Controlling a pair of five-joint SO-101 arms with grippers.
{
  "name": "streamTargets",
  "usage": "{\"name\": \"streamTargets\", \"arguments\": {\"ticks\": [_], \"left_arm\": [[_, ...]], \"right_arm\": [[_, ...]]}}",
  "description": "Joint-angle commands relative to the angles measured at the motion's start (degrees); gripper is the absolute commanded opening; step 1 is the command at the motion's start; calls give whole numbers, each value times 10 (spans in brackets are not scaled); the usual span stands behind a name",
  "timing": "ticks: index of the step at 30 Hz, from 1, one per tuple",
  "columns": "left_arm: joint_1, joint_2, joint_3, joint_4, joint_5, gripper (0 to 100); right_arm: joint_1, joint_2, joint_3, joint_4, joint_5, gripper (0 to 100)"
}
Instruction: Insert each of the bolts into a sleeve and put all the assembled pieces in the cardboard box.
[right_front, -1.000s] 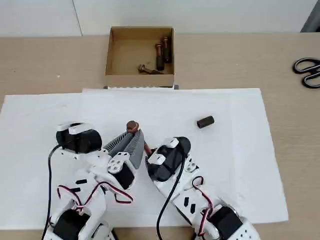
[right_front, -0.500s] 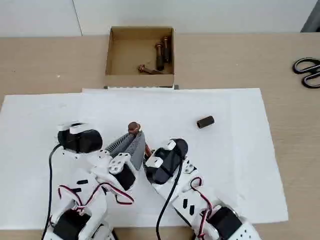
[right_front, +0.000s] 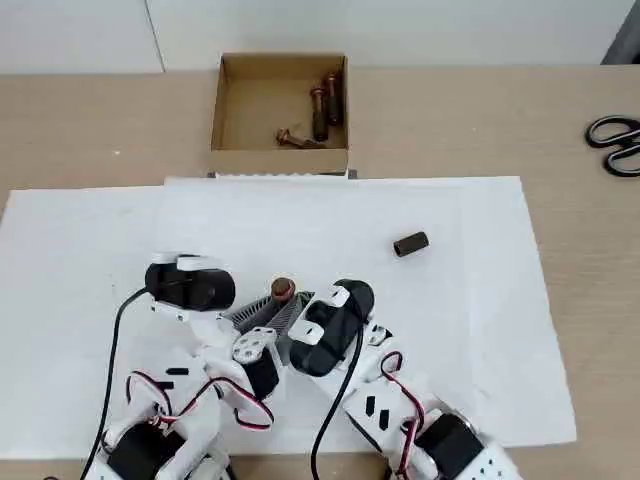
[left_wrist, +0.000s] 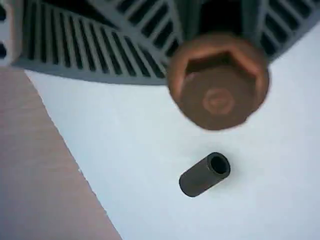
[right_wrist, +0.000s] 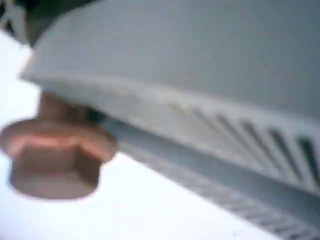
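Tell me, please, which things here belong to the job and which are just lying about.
Job: bolt, held in the left gripper; loose sleeve; cardboard box; assembled pieces inside it.
Lying about: scissors; white paper sheet.

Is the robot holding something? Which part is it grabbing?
The left gripper holds a bolt by its shank, the hex head sticking out.

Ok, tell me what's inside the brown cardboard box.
Copper-coloured bolts, seemingly in dark sleeves, lie in the brown cardboard box along its right wall. Where they overlap, their count is hidden.
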Motion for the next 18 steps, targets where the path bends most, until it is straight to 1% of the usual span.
{"name": "streamTargets", "arguments": {"ticks": [1, 4, 7, 9, 11, 13, 18], "left_arm": [[31, -1, -18, 17, -33, 6], [32, -1, -5, 17, -62, 6], [30, -1, -1, 16, -69, 16], [30, -1, -1, 16, -72, 67], [29, -1, -1, 18, -75, 145], [29, 0, 0, 21, -87, 201], [29, 0, -3, 36, -102, 215]], "right_arm": [[-3, -7, -11, -26, 5, 2], [-3, -7, -10, -25, 5, 2], [-3, -7, -8, -24, 5, 2], [-3, -7, -6, -24, 5, 2], [-3, -7, -6, -22, 5, 2], [-3, -6, -5, -20, 5, 2], [-3, -6, 2, -20, 5, 2]]}}
